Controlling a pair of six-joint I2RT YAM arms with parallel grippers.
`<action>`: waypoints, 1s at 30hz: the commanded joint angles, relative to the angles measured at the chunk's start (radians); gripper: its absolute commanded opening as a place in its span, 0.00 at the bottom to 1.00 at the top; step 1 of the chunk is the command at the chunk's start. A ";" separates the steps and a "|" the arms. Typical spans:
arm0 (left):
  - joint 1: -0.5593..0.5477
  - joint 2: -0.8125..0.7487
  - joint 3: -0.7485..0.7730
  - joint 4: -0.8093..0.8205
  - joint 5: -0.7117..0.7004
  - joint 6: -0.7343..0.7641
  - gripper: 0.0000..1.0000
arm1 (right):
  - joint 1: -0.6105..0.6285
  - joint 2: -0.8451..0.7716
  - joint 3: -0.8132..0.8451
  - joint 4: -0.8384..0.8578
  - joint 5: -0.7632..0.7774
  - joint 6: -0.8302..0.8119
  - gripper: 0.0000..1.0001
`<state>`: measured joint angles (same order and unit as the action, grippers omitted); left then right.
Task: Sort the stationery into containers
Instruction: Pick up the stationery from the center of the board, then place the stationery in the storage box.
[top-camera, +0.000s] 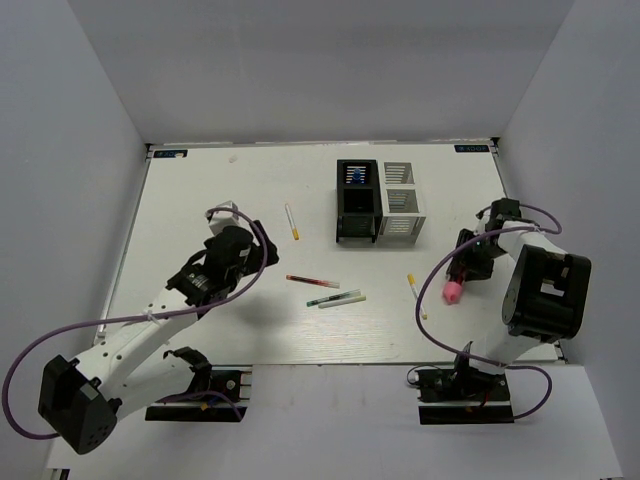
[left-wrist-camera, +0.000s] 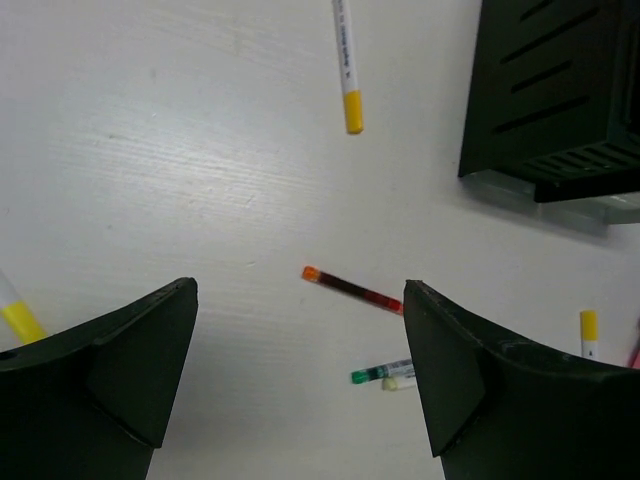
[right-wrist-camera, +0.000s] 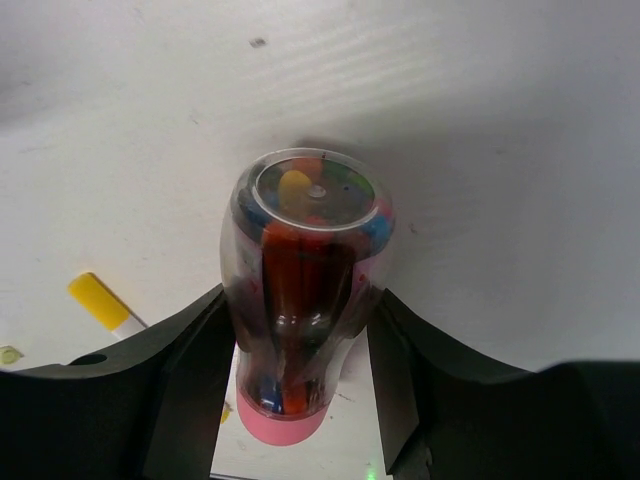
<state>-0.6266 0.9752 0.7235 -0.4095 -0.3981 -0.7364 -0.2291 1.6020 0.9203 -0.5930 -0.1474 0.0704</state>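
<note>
The clear bottle (right-wrist-camera: 300, 290) is narrow-waisted, with a pink cap (right-wrist-camera: 285, 425) at the end farthest from the wrist and a round clear base facing up towards the wrist. Red, yellow and blue pieces show through its wall. The right gripper (right-wrist-camera: 295, 335) has its jaws closed on the bottle's waist, one on each side. Whether the cap touches the tabletop cannot be told. In the top view the bottle sits right of the black organiser (top-camera: 357, 200) and nearer the arm bases, well apart from it.

The black organiser stands upright with slatted sides. The white organiser (top-camera: 401, 215) stands against its right side. A yellow-tipped white pen (top-camera: 291, 221) lies just left of the black organiser. A red pen (top-camera: 312, 282) lies nearer than the organiser and slightly left of it. Two green-and-white pens (top-camera: 335, 299) lie side by side just nearer than the red pen. A second yellow-tipped pen (top-camera: 415, 293) lies nearer than the organiser and to its right, close beside the held bottle.

The left gripper (left-wrist-camera: 300, 290) hovers left of the black organiser and of the red pen's orange end. Its jaws are spread wide and hold nothing.
</note>
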 joint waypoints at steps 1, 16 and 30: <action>0.002 -0.049 -0.022 -0.110 -0.044 -0.086 0.93 | -0.006 0.035 0.083 0.015 -0.090 -0.014 0.00; 0.002 -0.057 -0.062 -0.265 -0.019 -0.242 0.86 | 0.026 -0.179 0.382 0.297 -0.478 -0.172 0.00; 0.002 0.013 0.007 -0.347 -0.050 -0.304 0.87 | 0.228 0.277 0.661 0.800 -0.501 -0.123 0.00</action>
<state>-0.6266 1.0058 0.6926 -0.7330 -0.4236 -1.0119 -0.0109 1.8286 1.4677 0.0441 -0.6510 -0.0669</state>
